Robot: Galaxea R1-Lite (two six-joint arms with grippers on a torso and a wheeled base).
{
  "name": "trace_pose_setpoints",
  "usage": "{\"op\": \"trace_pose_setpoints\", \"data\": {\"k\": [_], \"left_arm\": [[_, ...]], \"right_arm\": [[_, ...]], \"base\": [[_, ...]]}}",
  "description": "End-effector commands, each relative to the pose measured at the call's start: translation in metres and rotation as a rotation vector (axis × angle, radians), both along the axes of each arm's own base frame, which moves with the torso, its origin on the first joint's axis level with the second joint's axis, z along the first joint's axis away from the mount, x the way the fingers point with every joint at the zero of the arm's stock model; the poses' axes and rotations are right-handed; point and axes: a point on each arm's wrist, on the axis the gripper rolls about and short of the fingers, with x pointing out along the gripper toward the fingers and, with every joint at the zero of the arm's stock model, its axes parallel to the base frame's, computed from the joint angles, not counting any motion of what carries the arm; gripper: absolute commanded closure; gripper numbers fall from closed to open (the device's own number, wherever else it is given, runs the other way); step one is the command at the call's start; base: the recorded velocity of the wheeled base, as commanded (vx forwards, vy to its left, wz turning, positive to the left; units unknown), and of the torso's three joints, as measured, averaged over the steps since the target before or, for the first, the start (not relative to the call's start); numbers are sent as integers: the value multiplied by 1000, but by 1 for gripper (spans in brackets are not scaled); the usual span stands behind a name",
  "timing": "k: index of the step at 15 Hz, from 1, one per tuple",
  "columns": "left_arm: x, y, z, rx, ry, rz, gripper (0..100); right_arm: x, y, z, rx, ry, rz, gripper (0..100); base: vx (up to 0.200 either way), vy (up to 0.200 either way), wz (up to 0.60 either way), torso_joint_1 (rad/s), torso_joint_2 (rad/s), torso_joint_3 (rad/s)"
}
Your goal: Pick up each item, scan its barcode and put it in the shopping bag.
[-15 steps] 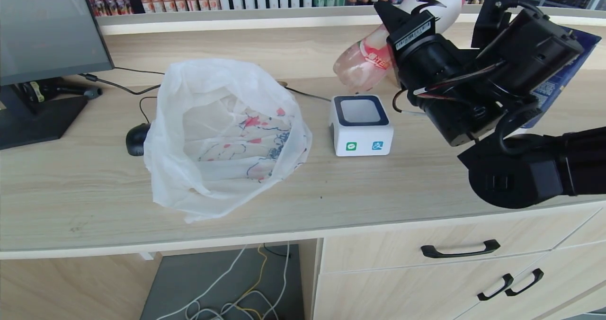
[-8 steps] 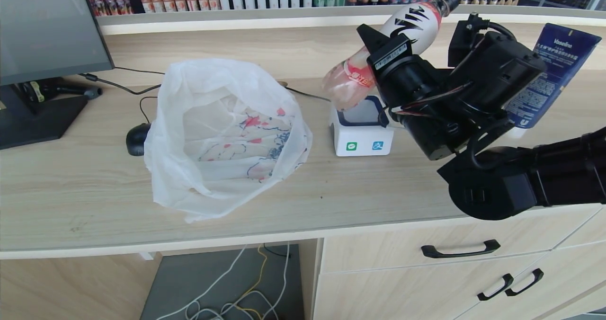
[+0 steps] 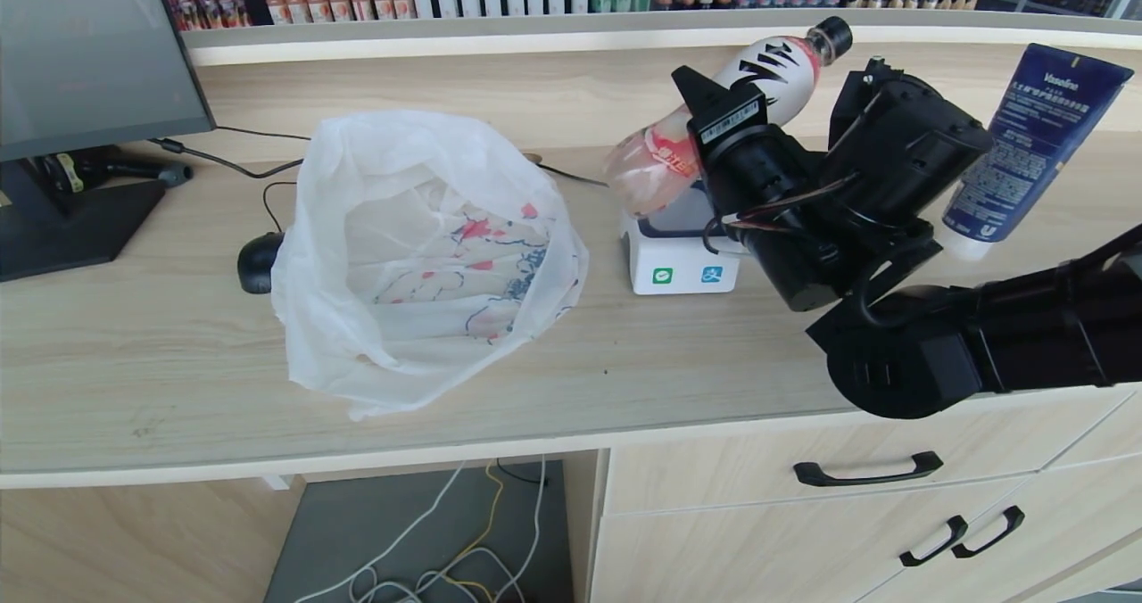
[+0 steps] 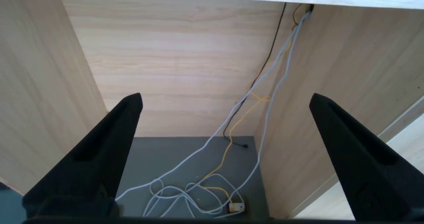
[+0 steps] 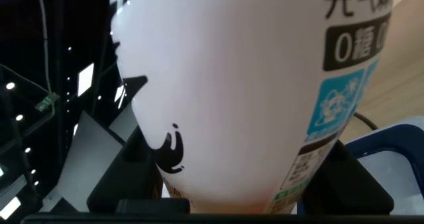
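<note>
Bottle [image 3: 769, 61] tilts over the scanner [image 3: 683, 268], clamped in the jaws of the right gripper [image 3: 719, 123]; left gripper [image 4: 225, 105] jaws gape wide, empty.

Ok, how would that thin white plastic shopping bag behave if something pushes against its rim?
The thin white plastic shopping bag is probably floppy: its crumpled walls sag and the rim folds unevenly. It is likely light and apt to slide on the smooth pale wooden counter, as nothing visibly anchors it.

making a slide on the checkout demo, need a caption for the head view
Right claw holds a drink bottle tilted over the scanner, beside the open shopping bag.
</note>
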Motion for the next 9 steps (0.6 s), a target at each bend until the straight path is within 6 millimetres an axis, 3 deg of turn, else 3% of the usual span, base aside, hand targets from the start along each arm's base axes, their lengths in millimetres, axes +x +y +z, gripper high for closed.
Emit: {"op": "trace_pose_setpoints", "data": {"k": [1,6,9], "left_arm": [[0,0,0,-1,0,0,0],[0,0,0,-1,0,0,0],[0,0,0,-1,0,0,0]], "right_arm": [[8,-2,-7,-10,15,-15,100],[24,-14,3,34,-18,-47,100],[31,-16,-5,52,5,-45,100]], "base": [[0,0,0,0,0,0],[0,0,0,0,0,0],[0,0,0,0,0,0]]}}
